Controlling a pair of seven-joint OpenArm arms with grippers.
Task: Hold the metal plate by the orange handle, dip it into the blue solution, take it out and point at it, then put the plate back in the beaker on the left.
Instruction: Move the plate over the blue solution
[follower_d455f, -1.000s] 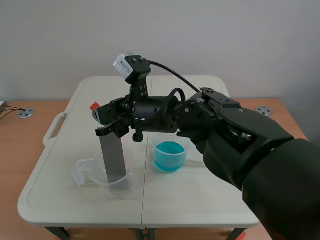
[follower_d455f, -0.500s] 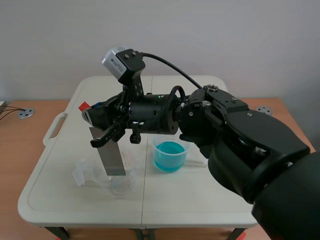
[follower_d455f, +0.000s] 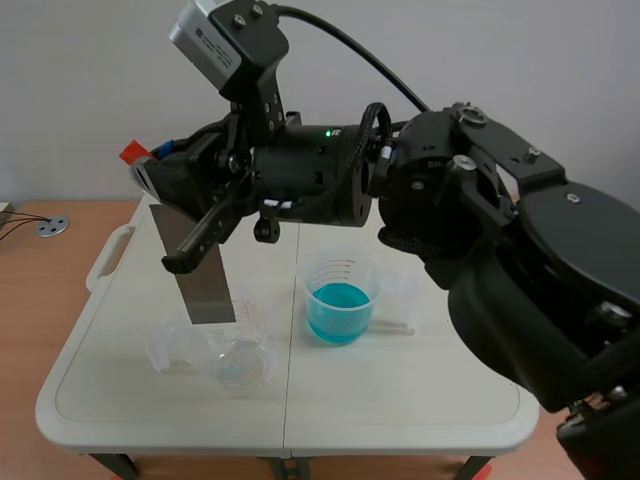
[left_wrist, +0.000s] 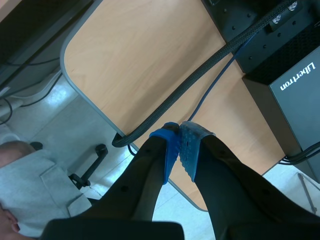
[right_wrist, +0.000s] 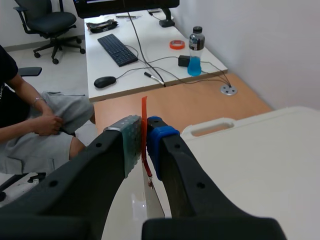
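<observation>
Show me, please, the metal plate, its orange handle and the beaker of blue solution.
metal plate (follower_d455f: 207, 292): scene view, lower grey face.
orange handle (follower_d455f: 132, 153): scene view, exposed top end.
beaker of blue solution (follower_d455f: 341, 272): scene view, clear wall above the liquid.

The scene view looks across the table toward the wall at 12 o'clock. The right wrist view, close behind the right gripper, shares the metal plate and the table's 9 o'clock edge. The left wrist view faces a wooden desk.
</observation>
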